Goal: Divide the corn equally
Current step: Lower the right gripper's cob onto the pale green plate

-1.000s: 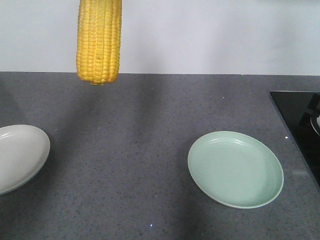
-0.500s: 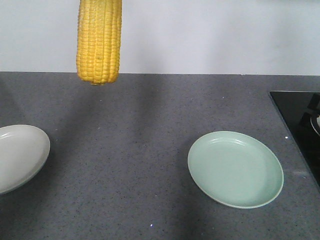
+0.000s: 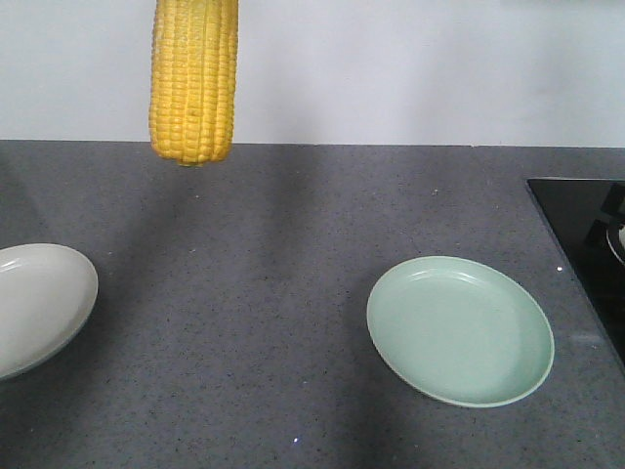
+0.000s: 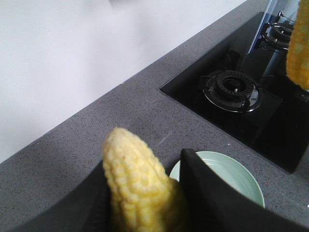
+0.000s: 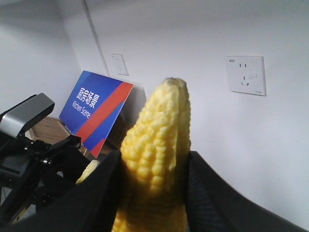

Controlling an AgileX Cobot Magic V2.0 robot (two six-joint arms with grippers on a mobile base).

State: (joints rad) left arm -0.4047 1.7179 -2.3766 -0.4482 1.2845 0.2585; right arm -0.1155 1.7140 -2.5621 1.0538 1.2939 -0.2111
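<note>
Left gripper clamping corn cob, right gripper likewise, sign (reads "Kitchen Scene")

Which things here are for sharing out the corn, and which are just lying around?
For the job:
- left cob, held in the left gripper
- right cob, held in the right gripper
- green plate and pale plate, both empty, probably where the corn goes

Just lying about:
- gas stove
- blue and red sign
- wall socket
</note>
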